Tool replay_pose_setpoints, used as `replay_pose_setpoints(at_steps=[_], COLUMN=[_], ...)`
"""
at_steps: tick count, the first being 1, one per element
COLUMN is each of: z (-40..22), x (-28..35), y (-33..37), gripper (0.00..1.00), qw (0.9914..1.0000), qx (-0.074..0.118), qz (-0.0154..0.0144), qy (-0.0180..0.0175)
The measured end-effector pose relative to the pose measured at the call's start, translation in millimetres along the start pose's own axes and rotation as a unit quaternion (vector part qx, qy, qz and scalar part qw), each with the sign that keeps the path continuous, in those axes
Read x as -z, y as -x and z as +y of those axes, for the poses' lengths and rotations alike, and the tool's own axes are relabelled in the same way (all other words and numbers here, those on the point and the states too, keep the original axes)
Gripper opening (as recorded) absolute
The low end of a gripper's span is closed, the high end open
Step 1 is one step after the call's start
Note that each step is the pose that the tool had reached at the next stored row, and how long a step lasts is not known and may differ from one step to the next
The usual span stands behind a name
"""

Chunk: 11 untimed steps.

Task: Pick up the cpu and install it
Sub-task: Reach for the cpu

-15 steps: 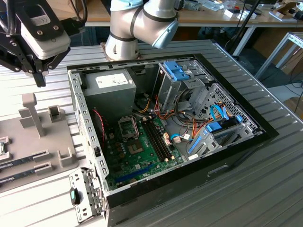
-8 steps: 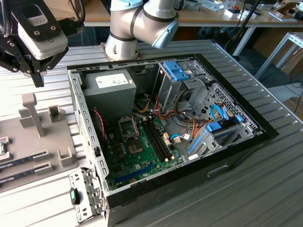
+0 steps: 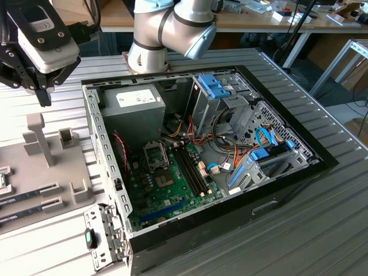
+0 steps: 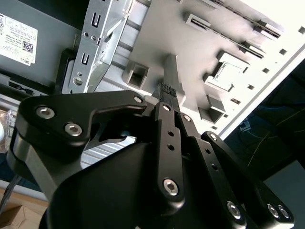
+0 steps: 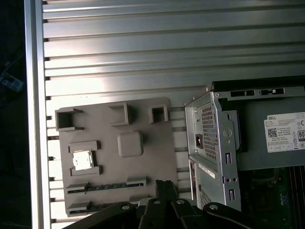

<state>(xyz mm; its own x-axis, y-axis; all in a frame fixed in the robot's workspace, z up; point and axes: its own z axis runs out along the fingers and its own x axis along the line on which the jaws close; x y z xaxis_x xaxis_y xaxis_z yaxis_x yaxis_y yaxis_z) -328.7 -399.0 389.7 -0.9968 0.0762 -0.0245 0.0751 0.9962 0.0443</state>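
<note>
- The cpu lies flat in a bracketed cradle on the grey fixture tray, untouched. It is likely light, rigid and fragile underneath, and best pinched by opposite edges.
- The gripper hovers over the tray, fingers closed on nothing.
- Two tray slots hold memory sticks.
- In the exterior view, the tray sits at nine o'clock of the open computer case; its motherboard socket looks empty.
</note>
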Motion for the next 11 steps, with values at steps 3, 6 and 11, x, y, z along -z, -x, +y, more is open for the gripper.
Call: replay_pose_setpoints(at_steps=[3,6,11], z=[-0.1,-0.2,-0.6], x=[-0.1,-0.3,-0.6], y=[-1.0,-2.5,-5.8], gripper=[0.11,0.11,0.11], qw=[1.0,1.0,1.0], qx=[0.0,0.0,0.0], qz=[0.0,0.0,0.0], qy=[0.0,0.0,0.0])
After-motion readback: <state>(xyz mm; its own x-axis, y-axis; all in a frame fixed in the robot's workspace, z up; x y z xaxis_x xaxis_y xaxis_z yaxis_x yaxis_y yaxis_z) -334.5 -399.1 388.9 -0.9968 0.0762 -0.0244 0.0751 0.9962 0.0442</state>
